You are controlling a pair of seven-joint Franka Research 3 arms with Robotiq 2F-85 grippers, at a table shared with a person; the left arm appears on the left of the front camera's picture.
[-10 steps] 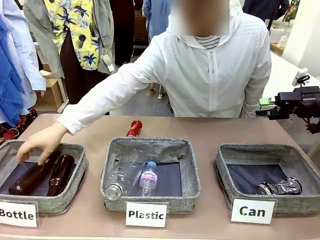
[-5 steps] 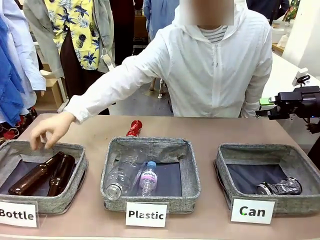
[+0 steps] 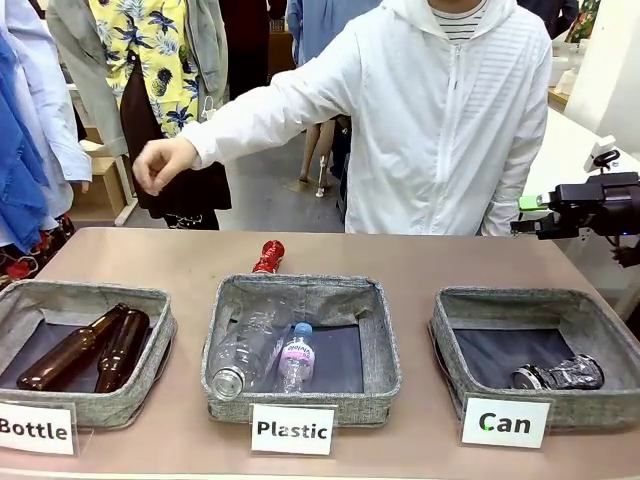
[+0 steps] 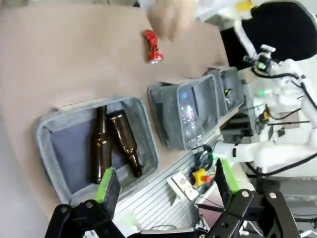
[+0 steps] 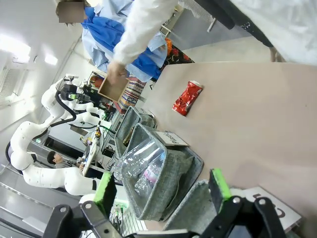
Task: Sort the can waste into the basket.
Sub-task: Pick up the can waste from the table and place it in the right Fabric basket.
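Red crushed can (image 3: 268,256) lies on the bench (image 3: 450,265), just behind the Plastic basket (image 3: 300,290). Silvery can (image 3: 560,375) sits inside the Can basket (image 3: 530,298). Left claw (image 4: 166,178) and right claw (image 5: 161,187) both gape wide, empty.

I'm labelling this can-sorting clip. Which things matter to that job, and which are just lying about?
Part of the job: red can on the table; silvery can inside the Can basket.
Just lying about: brown bottles in the Bottle basket; clear bottles in the Plastic basket.
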